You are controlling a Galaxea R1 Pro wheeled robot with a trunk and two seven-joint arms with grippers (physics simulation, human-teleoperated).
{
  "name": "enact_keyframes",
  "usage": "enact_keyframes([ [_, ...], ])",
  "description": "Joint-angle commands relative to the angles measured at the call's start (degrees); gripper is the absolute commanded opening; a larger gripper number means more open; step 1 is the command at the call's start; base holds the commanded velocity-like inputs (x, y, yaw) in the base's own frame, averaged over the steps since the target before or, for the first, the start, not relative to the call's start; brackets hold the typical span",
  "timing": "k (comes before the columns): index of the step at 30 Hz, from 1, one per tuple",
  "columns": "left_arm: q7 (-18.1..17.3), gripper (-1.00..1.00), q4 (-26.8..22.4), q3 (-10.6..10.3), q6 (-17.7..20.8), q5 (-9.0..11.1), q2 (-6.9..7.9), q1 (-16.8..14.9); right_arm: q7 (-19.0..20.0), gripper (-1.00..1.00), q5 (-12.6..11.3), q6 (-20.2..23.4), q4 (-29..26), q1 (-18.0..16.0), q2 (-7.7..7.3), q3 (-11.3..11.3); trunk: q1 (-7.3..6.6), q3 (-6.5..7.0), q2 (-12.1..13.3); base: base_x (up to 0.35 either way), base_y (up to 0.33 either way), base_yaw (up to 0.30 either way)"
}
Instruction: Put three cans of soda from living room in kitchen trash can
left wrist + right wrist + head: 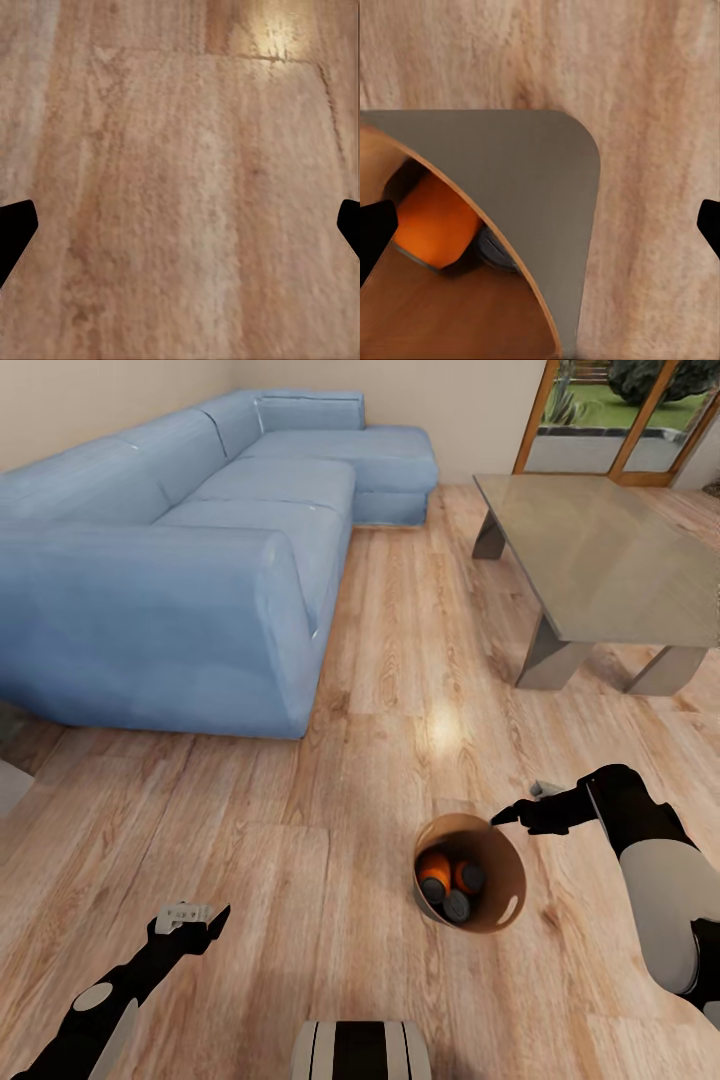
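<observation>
The tash can (506, 882), grey outside and brown inside, stands on the living room's wood floor in the head view. Inside it lie three cans of soda: an orange one (437, 868), a second orange one (468, 875) and a dark one (456, 905). My right gripper (516, 815) hangs open at the can's far rim, holding nothing. The right wrist view looks down on the grey wall (532, 187), with an orange can (435, 221) and a dark can (495, 251) inside; the right gripper (540, 225) spans it with fingers wide. My left gripper (190, 920) (180, 225) is open over bare floor.
A long blue L-shaped sofa (200, 560) fills the left and back. A low grey coffee table (600, 550) stands at the right, beyond the bin. Glass doors (620, 420) are at the far right. Wood floor runs between the sofa and the table.
</observation>
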Motion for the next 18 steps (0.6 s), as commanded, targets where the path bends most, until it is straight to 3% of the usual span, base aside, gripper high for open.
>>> enact_keyframes([
  [1,0.0,1.0,0.0,0.0,0.0,0.0,0.0,0.0,0.0,1.0,0.0,0.0,0.0,0.0,0.02,0.0,-0.02,0.23,0.0,0.0,0.0,0.0],
  [18,0.0,1.0,0.1,0.0,0.0,0.0,0.0,0.0,-0.1,1.0,0.0,0.0,0.0,1.5,0.03,-0.1,-0.46,3.99,0.2,0.0,0.0,0.0],
])
